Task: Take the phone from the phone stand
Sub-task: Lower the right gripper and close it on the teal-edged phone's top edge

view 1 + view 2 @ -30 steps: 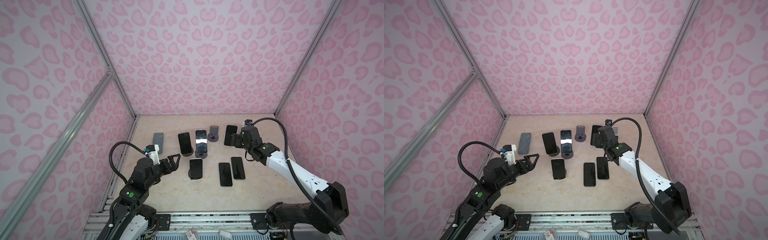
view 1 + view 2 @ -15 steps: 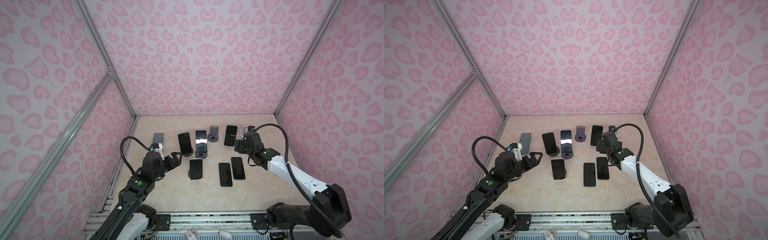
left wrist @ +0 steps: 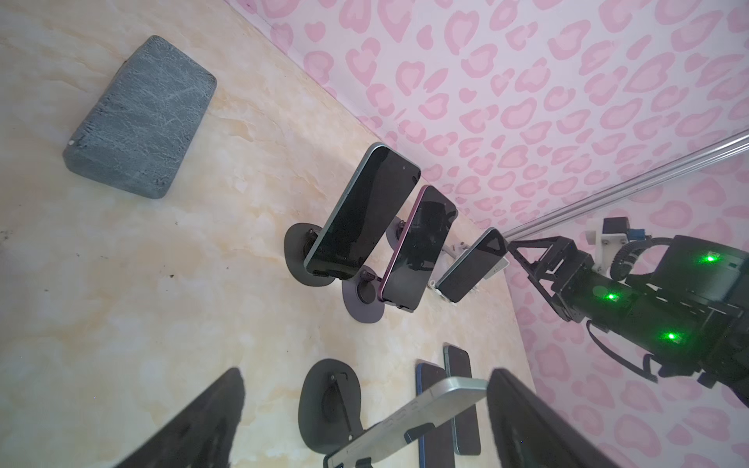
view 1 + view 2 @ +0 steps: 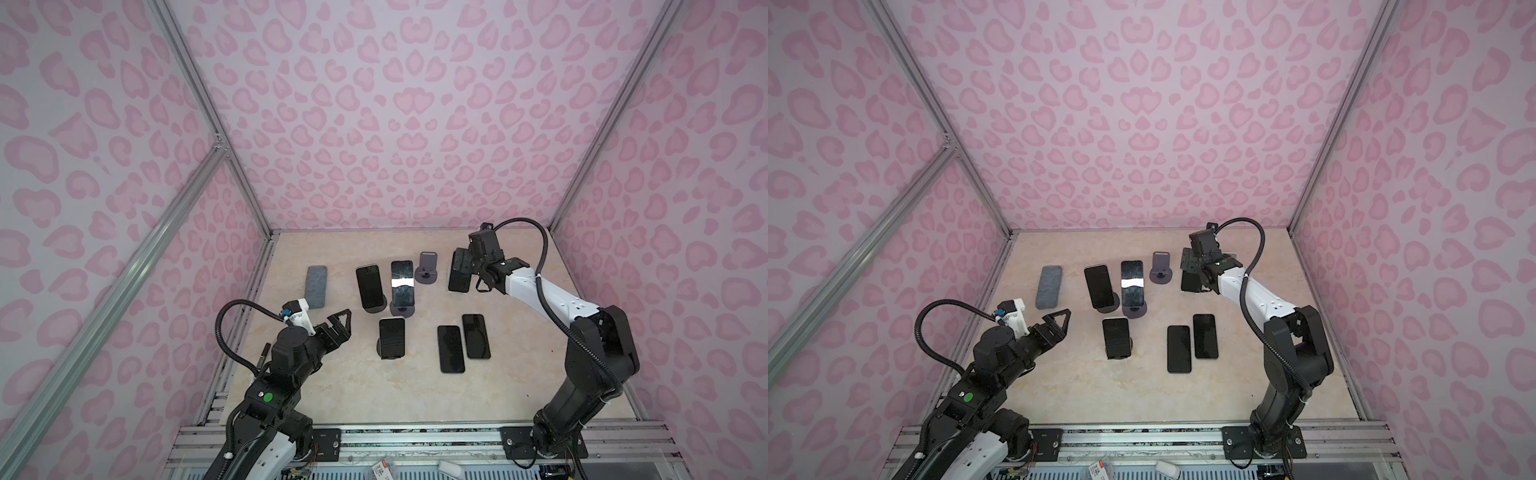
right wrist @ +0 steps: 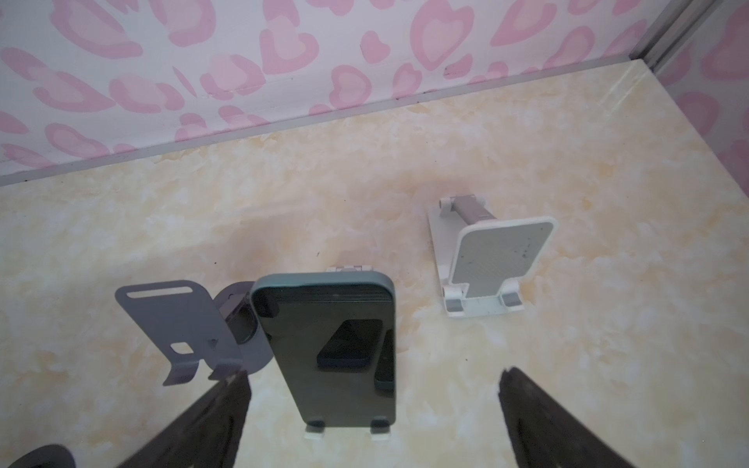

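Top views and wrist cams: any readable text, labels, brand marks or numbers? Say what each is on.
No text can be read in any view.
white-and-red tag by the front rail, in both top views: carries print, too small to read.
silver phone in the left wrist view: faint marks on its edge, too blurred to read.
All the phone screens are dark, and the stands show no lettering.

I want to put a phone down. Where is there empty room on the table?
The beige marble table is bare between the two flat black phones and the metal front rail. The back row of black phones on round stands is crowded.
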Tool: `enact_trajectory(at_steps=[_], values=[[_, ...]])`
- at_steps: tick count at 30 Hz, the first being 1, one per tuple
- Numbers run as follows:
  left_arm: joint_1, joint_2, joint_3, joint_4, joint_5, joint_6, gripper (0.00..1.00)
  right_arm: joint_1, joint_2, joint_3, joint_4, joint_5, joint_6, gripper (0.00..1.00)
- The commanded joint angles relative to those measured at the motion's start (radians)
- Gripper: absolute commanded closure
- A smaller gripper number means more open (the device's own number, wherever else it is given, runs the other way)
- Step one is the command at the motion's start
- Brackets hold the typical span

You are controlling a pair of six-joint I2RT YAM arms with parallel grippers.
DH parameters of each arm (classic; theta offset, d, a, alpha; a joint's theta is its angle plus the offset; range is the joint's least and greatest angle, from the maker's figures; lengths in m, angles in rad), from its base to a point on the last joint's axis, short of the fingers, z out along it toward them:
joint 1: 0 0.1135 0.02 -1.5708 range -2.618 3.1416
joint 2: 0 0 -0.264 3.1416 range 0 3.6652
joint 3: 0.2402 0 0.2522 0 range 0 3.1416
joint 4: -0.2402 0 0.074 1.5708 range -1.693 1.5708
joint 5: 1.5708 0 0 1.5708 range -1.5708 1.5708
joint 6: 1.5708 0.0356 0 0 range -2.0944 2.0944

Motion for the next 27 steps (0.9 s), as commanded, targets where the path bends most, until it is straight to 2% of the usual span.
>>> enact_trajectory(at_steps=[1,17,27], values=[[0.0,0.0,-0.007,0.082,-0.011,0.006,0.04,0.0,0.02,0.011,0.028,-0.002,-0.009,0.02],[0.0,0.215,0.059,0.139,0.083,0.041,0.04,-0.007,0.127,0.067,0.04,0.006,0.024,0.02],[0.0,0.257,0.048,0.162,0.118,0.022,0.04,-0.008,0.148,0.039,0.087,-0.023,0.024,0.11]])
